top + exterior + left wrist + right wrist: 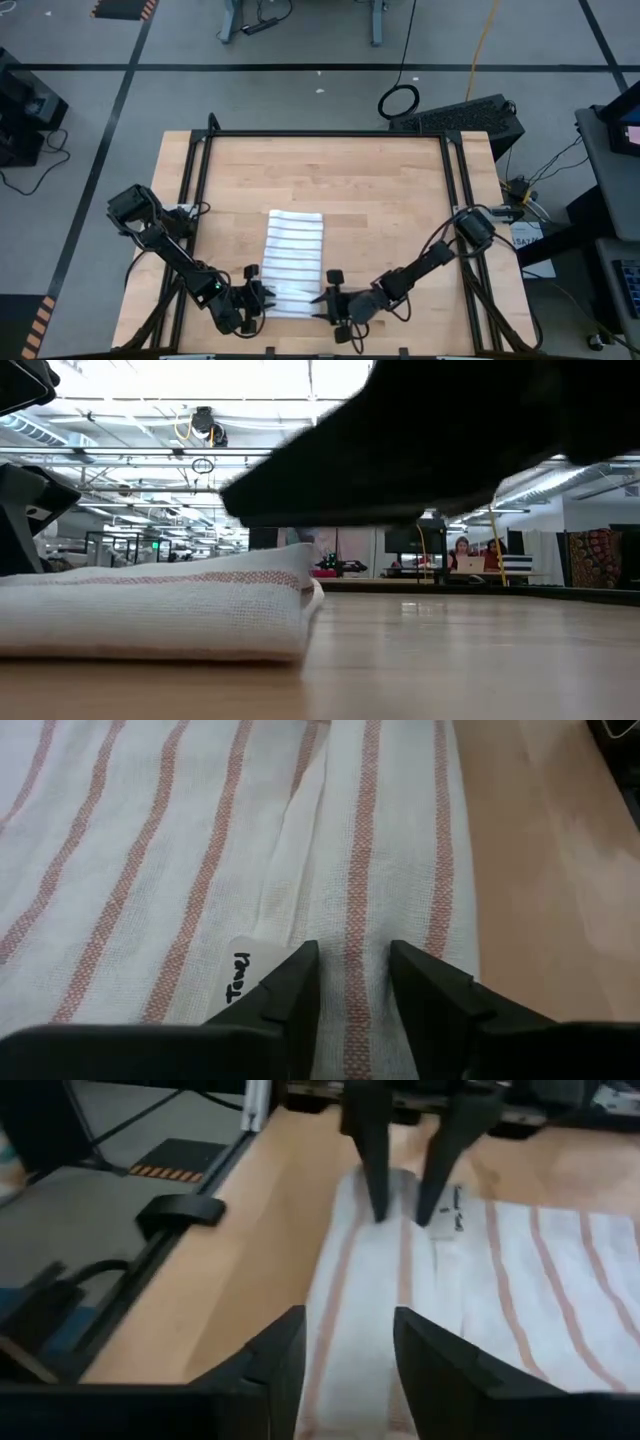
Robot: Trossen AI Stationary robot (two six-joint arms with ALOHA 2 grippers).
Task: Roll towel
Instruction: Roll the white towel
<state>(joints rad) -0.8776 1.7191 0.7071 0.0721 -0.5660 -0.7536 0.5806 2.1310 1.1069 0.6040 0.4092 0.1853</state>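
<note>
Both claws, left claw [262, 297] and right claw [322, 297], spread at towel [293, 260] near edge (nothing pinched); risk: uneven pinch skews roll.

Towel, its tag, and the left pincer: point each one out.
towel [293, 262]: high view, middle of the striped cloth.
tag [240, 975]: left wrist view, white label with handwriting.
left pincer [352, 985]: left wrist view, gap midway between the dark fingertips, over the towel.
</note>
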